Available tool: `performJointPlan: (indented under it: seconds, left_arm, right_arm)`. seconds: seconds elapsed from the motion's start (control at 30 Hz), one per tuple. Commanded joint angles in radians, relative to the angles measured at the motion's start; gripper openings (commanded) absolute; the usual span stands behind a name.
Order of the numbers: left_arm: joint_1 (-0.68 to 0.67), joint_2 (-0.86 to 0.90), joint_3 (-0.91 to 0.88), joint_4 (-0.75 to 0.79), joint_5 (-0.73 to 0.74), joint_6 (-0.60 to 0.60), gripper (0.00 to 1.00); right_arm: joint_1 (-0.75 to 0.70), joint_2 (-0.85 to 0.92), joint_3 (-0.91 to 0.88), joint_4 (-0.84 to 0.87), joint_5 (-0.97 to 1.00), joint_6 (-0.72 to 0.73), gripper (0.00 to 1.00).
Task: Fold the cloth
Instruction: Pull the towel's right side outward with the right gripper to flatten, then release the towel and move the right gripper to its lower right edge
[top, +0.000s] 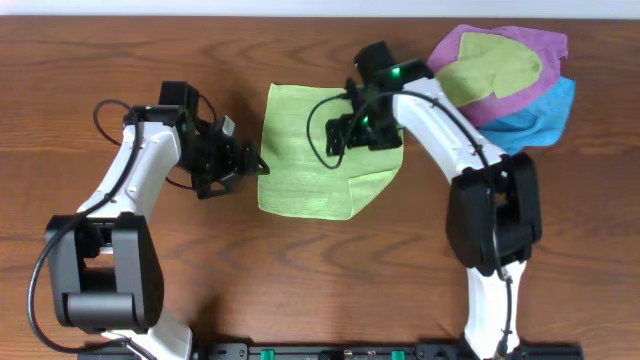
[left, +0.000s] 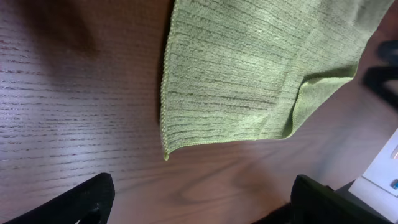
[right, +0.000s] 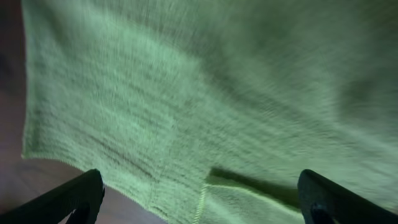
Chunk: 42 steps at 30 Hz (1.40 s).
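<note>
The lime-green cloth (top: 305, 150) lies flat on the wooden table at the centre, with its front right corner turned over in a fold (top: 372, 183). My left gripper (top: 252, 165) is open and empty just beside the cloth's left edge, over bare wood. In the left wrist view the cloth (left: 249, 68) lies ahead of the open fingers (left: 199, 202). My right gripper (top: 345, 133) is open above the cloth's right part. The right wrist view is filled by the cloth (right: 186, 93) under the spread fingers (right: 199, 199). The white tag is hidden.
A pile of other cloths lies at the back right: a purple one (top: 545, 60) with an olive-green one (top: 490, 70) on it, and a blue one (top: 545, 118) beneath. Bare wood (top: 300, 270) lies in front of the cloth.
</note>
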Motion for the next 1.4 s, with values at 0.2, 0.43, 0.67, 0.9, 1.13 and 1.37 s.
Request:
performJointPlan:
  seconds: [0.2,0.43,0.67,0.9,1.13,1.37]
  left_arm:
    - [0.003,-0.028,0.002,-0.006,0.018,0.02,0.92]
    - [0.003,-0.028,0.002,-0.006,0.018,0.02,0.92]
    - [0.003,-0.028,0.002,-0.003,0.018,0.021,0.92]
    - [0.003,-0.028,0.002,0.002,0.018,0.02,0.92]
    - [0.003,-0.028,0.002,0.002,0.018,0.02,0.92]
    - [0.026,-0.037,0.002,-0.023,0.018,0.021,0.91]
  right_arm:
    - [0.034,-0.001,-0.143,0.051,-0.042,-0.022,0.99]
    - [0.034,-0.001,-0.151,-0.005,-0.068,-0.031,0.99]
    - [0.034,-0.013,-0.151,-0.157,-0.048,-0.049,0.99]
    - [0.033,-0.086,-0.151,-0.2,0.049,-0.034,0.99]
    - [0.016,-0.163,-0.151,-0.279,0.151,-0.055,0.99]
    - [-0.043,-0.267,-0.17,-0.286,0.152,-0.039,0.97]
